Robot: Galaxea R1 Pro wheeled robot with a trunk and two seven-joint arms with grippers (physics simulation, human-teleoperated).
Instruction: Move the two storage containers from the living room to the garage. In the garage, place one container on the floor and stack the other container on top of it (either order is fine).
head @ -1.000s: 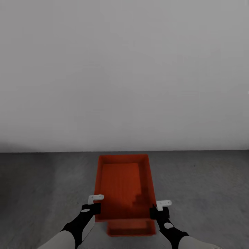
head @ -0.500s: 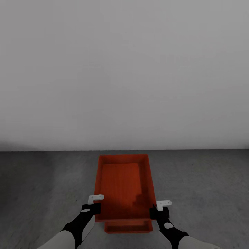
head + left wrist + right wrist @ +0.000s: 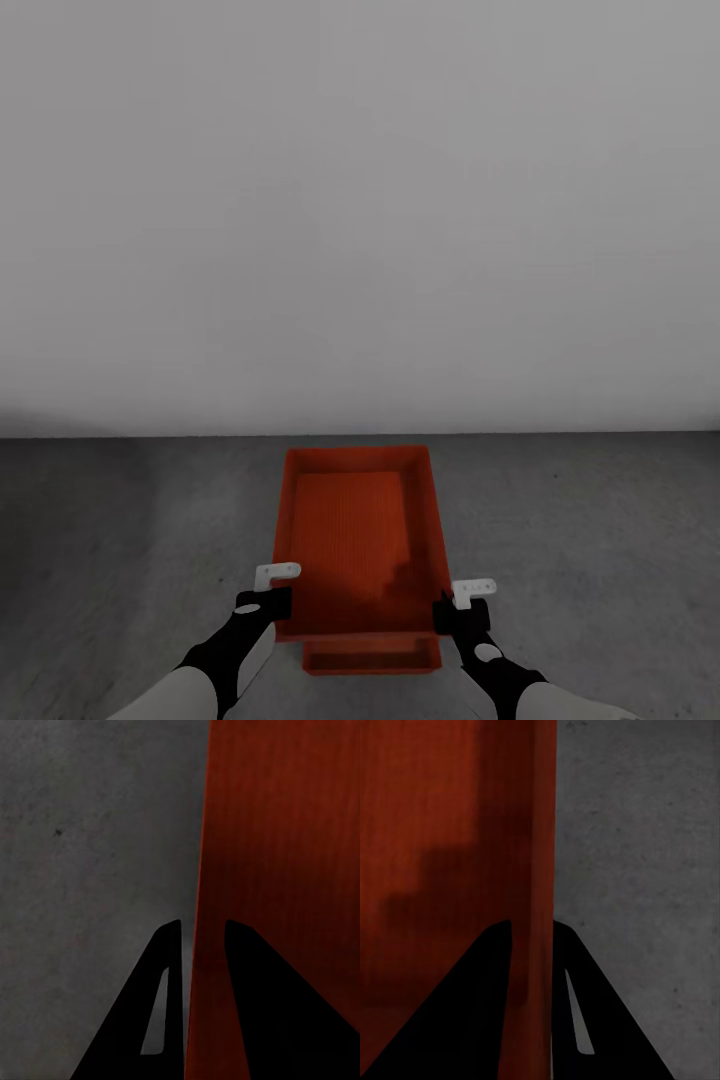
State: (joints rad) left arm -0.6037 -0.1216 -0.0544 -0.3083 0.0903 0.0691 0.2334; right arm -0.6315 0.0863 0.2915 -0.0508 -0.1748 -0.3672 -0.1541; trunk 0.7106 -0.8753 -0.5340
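Both grippers (image 3: pixel 277 597) (image 3: pixel 452 610) stay clamped on the upper container (image 3: pixel 350 530); nothing has moved since

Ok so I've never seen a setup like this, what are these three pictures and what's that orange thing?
It's a simulated two-armed robot. The big picture comes from its head camera; the other two look along each gripper's fingers. The left gripper and right gripper each pinch a side wall of an orange-red storage container, open on top, one finger inside and one outside. A second container peeks out beneath it on the dark grey concrete floor, before a plain pale wall.
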